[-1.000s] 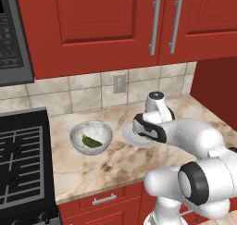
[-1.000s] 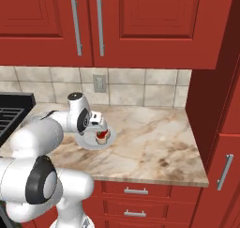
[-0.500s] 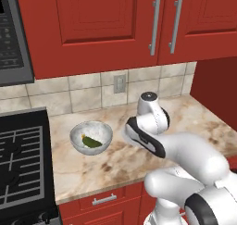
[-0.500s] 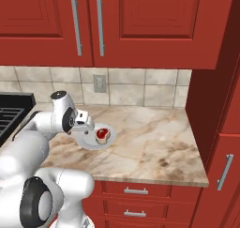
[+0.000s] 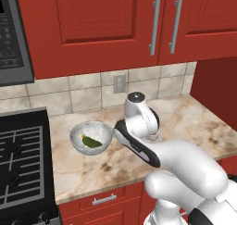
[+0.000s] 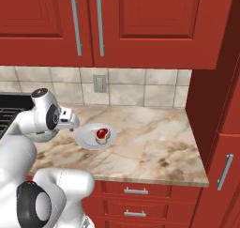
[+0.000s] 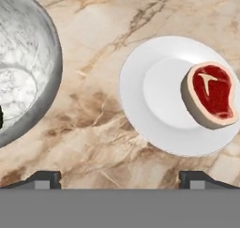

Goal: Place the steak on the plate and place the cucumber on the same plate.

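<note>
The steak (image 7: 211, 95), red with a pale rim, lies on the right side of the white plate (image 7: 157, 95). From the right base view, steak (image 6: 104, 134) and plate (image 6: 89, 140) sit on the counter just right of my gripper (image 6: 71, 123). The dark green cucumber (image 5: 91, 142) lies inside the grey speckled bowl (image 5: 76, 135), whose wall (image 7: 44, 67) fills the left of the hand view. My gripper (image 7: 120, 178) is open above bare counter between bowl and plate, with its fingertips (image 7: 44, 178) wide apart and nothing between them.
A black stove (image 5: 21, 164) stands left of the bowl. Red upper cabinets (image 5: 115, 25) hang above the tiled backsplash with an outlet (image 5: 120, 84). A red cabinet wall (image 6: 220, 81) bounds the counter on the right. Marble counter (image 6: 150, 147) stretches right of the plate.
My hand has swung left from over the plate towards the bowl. The steak stays on the plate. The jaws have stayed open.
</note>
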